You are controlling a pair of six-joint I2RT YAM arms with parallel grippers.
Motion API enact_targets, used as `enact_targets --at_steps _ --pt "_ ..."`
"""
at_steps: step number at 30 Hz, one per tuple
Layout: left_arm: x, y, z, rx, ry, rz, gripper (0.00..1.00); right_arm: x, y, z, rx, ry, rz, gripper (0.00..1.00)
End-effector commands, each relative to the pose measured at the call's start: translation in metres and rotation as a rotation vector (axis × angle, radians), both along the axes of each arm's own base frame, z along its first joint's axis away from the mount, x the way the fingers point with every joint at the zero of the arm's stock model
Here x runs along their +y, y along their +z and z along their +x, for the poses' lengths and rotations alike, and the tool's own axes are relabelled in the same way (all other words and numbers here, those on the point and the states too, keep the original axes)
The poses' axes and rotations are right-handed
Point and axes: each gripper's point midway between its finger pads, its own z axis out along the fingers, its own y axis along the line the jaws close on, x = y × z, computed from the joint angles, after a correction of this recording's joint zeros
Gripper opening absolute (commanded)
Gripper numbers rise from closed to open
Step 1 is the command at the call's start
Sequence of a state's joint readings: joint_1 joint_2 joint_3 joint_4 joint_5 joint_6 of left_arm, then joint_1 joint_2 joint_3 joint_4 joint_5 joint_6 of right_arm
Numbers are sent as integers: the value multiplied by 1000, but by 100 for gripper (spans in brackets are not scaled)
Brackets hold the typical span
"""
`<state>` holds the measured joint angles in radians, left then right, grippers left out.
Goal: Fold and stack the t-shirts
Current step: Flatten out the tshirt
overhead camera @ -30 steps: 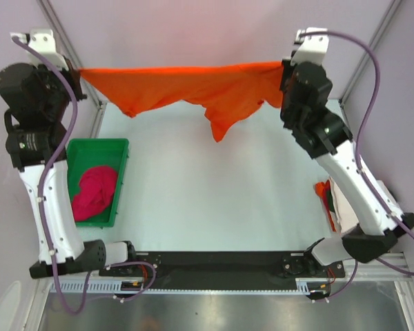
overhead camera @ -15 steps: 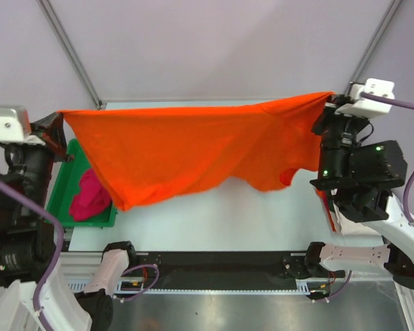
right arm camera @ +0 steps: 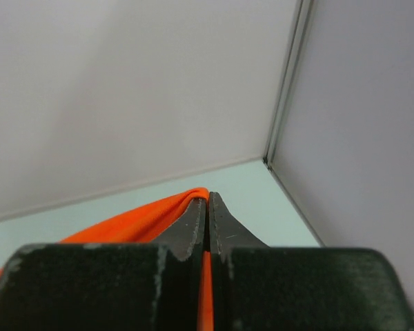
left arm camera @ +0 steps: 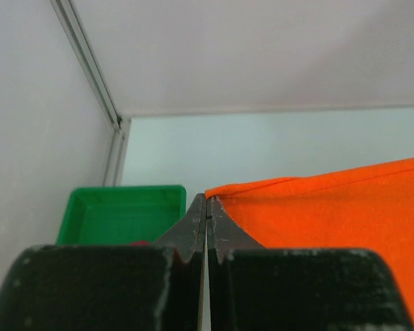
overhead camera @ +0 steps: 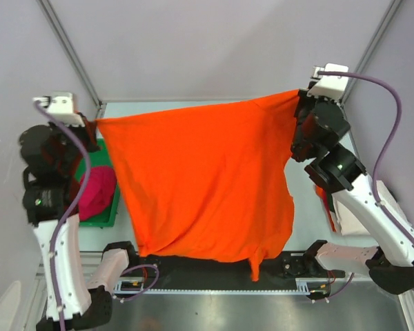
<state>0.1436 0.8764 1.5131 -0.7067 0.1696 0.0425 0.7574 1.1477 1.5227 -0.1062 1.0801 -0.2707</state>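
Pale lilac-grey walls (overhead camera: 214, 48) close the cell on 3 sides. A metal left post (overhead camera: 69, 48) and right post (overhead camera: 376, 41) slant up from the far corners. The table (overhead camera: 307, 214) is a pale mint white, with a brushed steel strip (overhead camera: 214, 314) along its near side. A green tray (left arm camera: 121, 214) sits at the left edge. The light is soft and even.

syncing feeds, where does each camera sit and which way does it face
Top external: above and behind the robot, looking down; left arm and right arm show, stretching the orange shirt.
Left wrist: on its arm, facing the far wall over a green tray; left gripper shut on the shirt.
Right wrist: on its arm, facing the far right corner; right gripper shut likewise.
All share the shirt.
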Motion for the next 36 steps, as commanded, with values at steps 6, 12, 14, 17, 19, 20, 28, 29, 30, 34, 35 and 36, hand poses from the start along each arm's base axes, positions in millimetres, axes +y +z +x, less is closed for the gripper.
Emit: enact_targets --at_steps 6,12,14,17,19,20,28,29,30,34,35,36 --pt "23 -129 80 212 47 2 0 13 -148 88 246 13 78 0" --pt "33 -180 116 278 70 40 0 21 -213 131 348 -2 78 0" --pt "34 -192 131 301 71 47 0 27 -233 147 378 5 68 0" --pt "33 -208 150 341 66 60 0 30 -254 166 416 -1 56 0" --pt "34 -219 163 366 71 65 0 32 -270 181 447 -5 39 0" --pt "31 -220 169 361 63 73 0 34 -276 185 453 -4 38 0" --pt "32 -250 214 414 94 114 0 45 -322 233 521 1 16 0" --pt "33 -262 220 440 96 114 0 48 -331 244 529 1 13 0" --pt "33 -259 228 432 98 116 0 49 -336 249 536 2 12 0" --pt "33 -266 252 439 107 118 0 55 -351 273 553 12 18 0" --pt "33 -270 257 442 111 116 0 52 -354 278 556 6 27 0" --pt "34 -271 267 442 115 114 0 54 -356 288 548 6 39 0"
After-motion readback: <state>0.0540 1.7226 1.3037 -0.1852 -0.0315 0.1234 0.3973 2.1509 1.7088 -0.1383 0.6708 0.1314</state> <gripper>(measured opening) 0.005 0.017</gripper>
